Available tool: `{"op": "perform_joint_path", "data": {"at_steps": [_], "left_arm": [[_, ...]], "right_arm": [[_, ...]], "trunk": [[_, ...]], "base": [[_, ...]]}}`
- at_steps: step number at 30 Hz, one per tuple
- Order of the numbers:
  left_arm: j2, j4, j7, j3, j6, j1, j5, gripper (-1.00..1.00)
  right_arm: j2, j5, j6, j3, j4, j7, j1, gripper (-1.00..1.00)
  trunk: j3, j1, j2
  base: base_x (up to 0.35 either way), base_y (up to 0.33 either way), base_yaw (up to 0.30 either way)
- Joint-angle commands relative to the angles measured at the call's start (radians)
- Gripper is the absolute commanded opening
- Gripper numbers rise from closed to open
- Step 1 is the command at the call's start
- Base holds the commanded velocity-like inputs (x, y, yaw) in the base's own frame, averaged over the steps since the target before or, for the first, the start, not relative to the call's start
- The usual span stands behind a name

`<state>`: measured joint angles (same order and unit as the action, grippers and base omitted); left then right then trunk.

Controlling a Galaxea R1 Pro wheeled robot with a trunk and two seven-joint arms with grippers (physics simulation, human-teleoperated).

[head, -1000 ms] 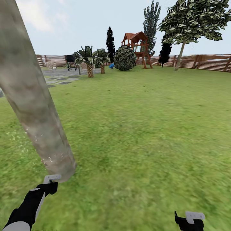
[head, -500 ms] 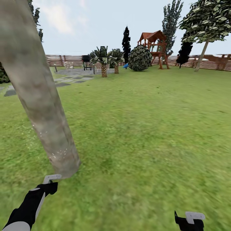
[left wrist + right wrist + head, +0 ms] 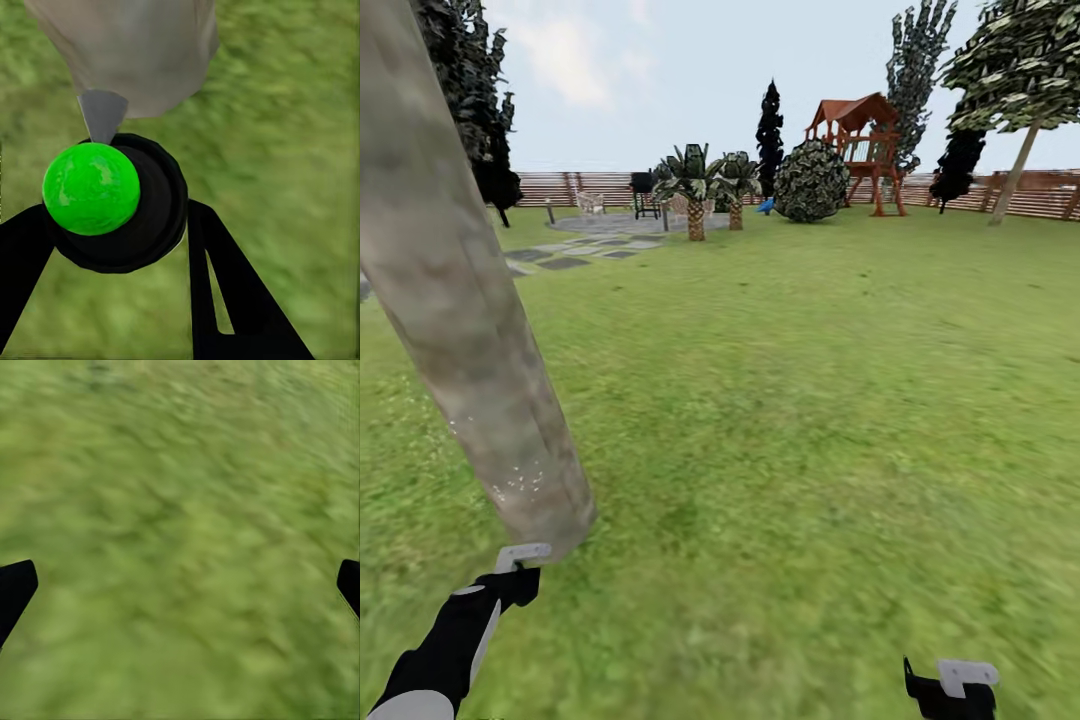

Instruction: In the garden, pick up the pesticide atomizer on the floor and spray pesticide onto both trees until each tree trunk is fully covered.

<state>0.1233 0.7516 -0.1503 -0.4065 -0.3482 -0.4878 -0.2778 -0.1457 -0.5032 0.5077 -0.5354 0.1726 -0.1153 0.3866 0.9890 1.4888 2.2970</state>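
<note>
A thick grey-beige tree trunk (image 3: pixel 470 330) leans across the head view's left, its base on the grass. Small white specks dot its lower part. My left gripper (image 3: pixel 508 588) is just short of that base, shut on the pesticide atomizer (image 3: pixel 523 553). In the left wrist view the atomizer (image 3: pixel 124 206) is a dark round bottle with a bright green spot, held between black fingers (image 3: pixel 225 292). Its whitish nozzle points at the trunk's foot (image 3: pixel 139 52). My right gripper (image 3: pixel 950 688) hangs low at the right, open, with grass between its far-apart tips (image 3: pixel 180 585). Another leafy tree (image 3: pixel 1015 70) stands far right by the fence.
Lawn stretches ahead and to the right. Far back are grey stone paving (image 3: pixel 575 250), short palms (image 3: pixel 695 185), a round bush (image 3: pixel 812 180), a red-brown play tower (image 3: pixel 860 140) and a slatted wooden fence (image 3: pixel 960 195). Dark trees (image 3: pixel 470 90) stand behind the trunk.
The camera has turned left: the far bush, palms and tower slid right in the picture and dark trees came in at the left. Both arms keep the same pose.
</note>
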Motion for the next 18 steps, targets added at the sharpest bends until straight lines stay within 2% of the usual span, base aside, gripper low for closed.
{"op": "perform_joint_path", "data": {"at_steps": [1, 18], "left_arm": [[0.000, 0.000, 0.000, 0.000, 0.000, 0.000, 0.000, -1.00], [0.001, 0.000, 0.000, -0.002, 0.000, 0.000, 0.000, -1.00]], "right_arm": [[0.000, 0.000, 0.000, 0.000, 0.000, 0.000, 0.000, 1.00], [0.000, 0.000, 0.000, 0.000, -0.001, -0.001, 0.000, 1.00]], "trunk": [[0.000, 0.000, 0.000], [0.000, 0.000, 0.000]], "base": [[0.142, -0.269, 0.273], [0.141, -0.269, 0.277]]}}
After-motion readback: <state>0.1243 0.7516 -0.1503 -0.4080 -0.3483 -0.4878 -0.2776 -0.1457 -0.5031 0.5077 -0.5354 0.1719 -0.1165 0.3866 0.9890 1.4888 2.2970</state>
